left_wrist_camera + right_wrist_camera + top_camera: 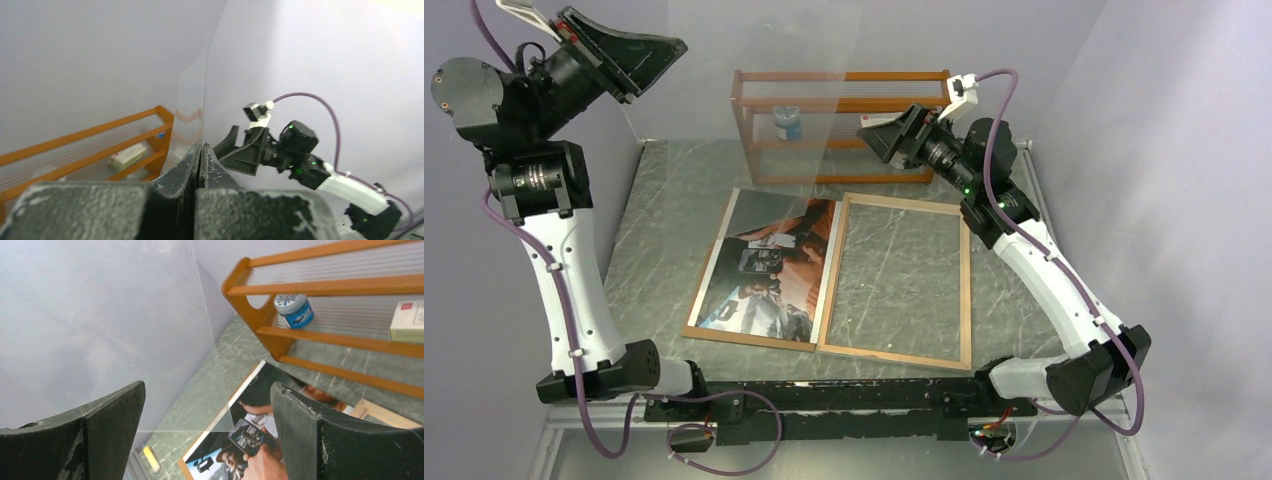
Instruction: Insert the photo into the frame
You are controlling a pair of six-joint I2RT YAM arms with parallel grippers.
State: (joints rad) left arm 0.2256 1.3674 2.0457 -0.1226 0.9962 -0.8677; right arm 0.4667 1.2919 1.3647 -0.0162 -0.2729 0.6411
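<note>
My left gripper (674,47) is raised high at the back left, shut on the edge of a clear pane (714,90) that hangs in the air in front of the rack. In the left wrist view its jaws (201,148) pinch the pane (204,100), seen edge-on. My right gripper (866,131) stands open by the pane's right side, nothing between its fingers; the pane (150,340) lies ahead of it (207,386). The frame (966,290) lies flat on the table, wood-coloured rim up. The photo (774,262) (250,440) lies left of it on a brown backing board (744,338).
An orange wooden rack (844,125) (280,335) stands at the back with a blue jar (295,310) and a white box (407,320) on a shelf. A small yellow object (151,458) lies at the table's left edge. Walls close in on both sides.
</note>
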